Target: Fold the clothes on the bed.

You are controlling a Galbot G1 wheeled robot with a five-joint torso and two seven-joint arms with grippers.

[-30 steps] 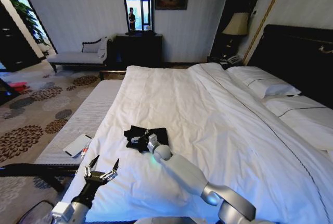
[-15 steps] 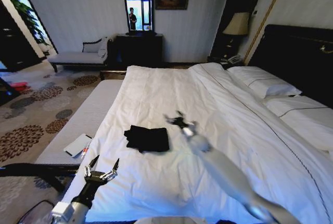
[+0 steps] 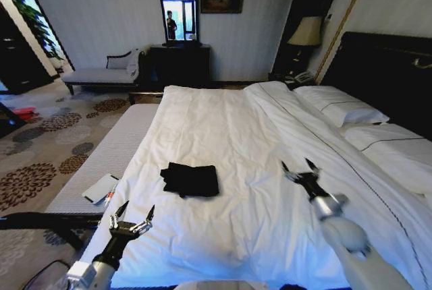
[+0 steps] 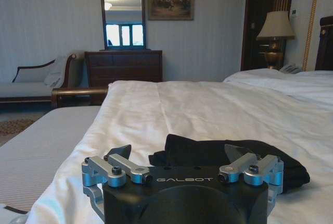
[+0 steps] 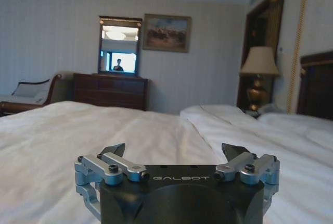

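The clothes [image 3: 191,179] are a small black bundle lying folded flat on the white duvet of the bed [image 3: 229,121], near its foot end. My left gripper [image 3: 131,217] hovers open at the duvet's near corner, short of the clothes. In the left wrist view that gripper [image 4: 177,153] is open, with the clothes [image 4: 208,148] just beyond its fingertips. My right gripper [image 3: 300,168] is open and empty over bare duvet, well to the right of the clothes. The right wrist view shows its open fingers [image 5: 174,150] above white bedding.
A grey padded bench [image 3: 115,148] runs along the bed's left side with a white flat device [image 3: 100,187] on it. Pillows [image 3: 341,109] and a dark headboard [image 3: 391,74] lie to the right. A dresser [image 3: 179,62], chaise [image 3: 101,72] and lamp [image 3: 307,32] stand by the far wall.
My right gripper has left the clothes, lifting off them and swinging to the right over bare duvet. The clothes stay folded in place. The left gripper has not moved.
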